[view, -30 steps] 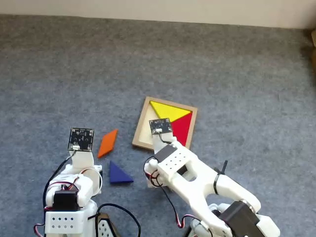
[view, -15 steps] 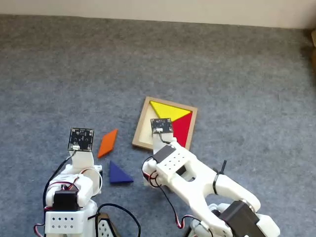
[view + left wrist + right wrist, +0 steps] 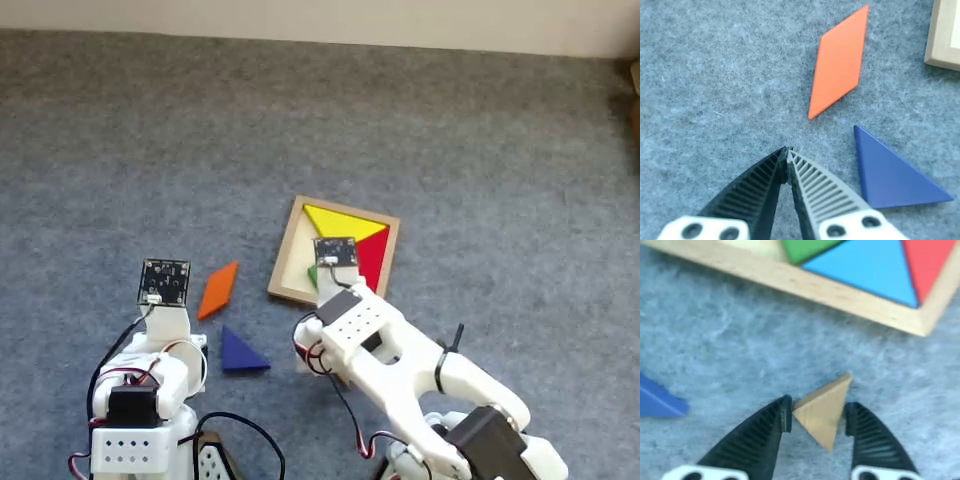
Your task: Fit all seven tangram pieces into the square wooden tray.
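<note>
— Toward the table's [image 3: 480, 120] near edge, what condition does the right pincer [image 3: 816, 415] report?

— Holding. Its jaws grip the tan triangle [image 3: 822, 412] between their tips. One fingertip [image 3: 786, 415] sits at a corner of the piece; the other presses against the opposite edge.

— Location of the square wooden tray [image 3: 284, 252]?

— Near the middle of the table, turned slightly out of line with the table's edges. The tan triangle is just off the rim [image 3: 840, 297] that faces the table's near edge.

— Tray contents?

— A yellow triangle [image 3: 340, 222] along the far rim, a red triangle [image 3: 372, 262] along the right rim, a light blue triangle [image 3: 870, 265] along the near rim, and a green piece [image 3: 810, 247] touching the light blue one. Part of the tray floor by the left rim is bare.

— Condition of the left pincer [image 3: 786, 152]?

— Clenched on nothing, tips together, low over the table to the left of the tray.

— Pieces outside the tray?

— An orange parallelogram [image 3: 218, 289] lies near the tray's left rim. A dark blue triangle [image 3: 240, 352] lies just beside it, closer to the near edge. Both lie flat and apart from each other.
</note>
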`<action>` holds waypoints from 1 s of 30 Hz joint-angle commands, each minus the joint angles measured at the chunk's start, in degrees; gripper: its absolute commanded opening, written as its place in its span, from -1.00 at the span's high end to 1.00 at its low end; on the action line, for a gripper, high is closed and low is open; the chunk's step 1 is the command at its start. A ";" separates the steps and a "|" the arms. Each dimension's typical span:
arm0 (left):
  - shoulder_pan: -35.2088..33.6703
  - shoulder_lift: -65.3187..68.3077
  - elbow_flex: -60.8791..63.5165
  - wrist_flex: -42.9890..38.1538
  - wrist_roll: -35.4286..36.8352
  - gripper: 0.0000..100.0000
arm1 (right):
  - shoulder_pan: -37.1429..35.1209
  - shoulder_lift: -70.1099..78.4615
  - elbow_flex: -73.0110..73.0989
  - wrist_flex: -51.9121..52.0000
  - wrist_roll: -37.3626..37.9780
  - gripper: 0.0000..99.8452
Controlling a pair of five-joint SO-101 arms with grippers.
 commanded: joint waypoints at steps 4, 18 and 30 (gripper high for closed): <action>-0.75 -2.42 1.10 0.18 0.44 0.99 | 1.45 -0.22 -2.59 -1.80 0.09 0.72; -0.75 -2.42 1.10 0.18 0.44 0.99 | 1.10 -0.92 -4.70 2.86 12.57 0.72; -0.75 -2.42 1.10 0.18 0.44 0.99 | 1.54 -7.69 -9.89 8.84 25.93 0.72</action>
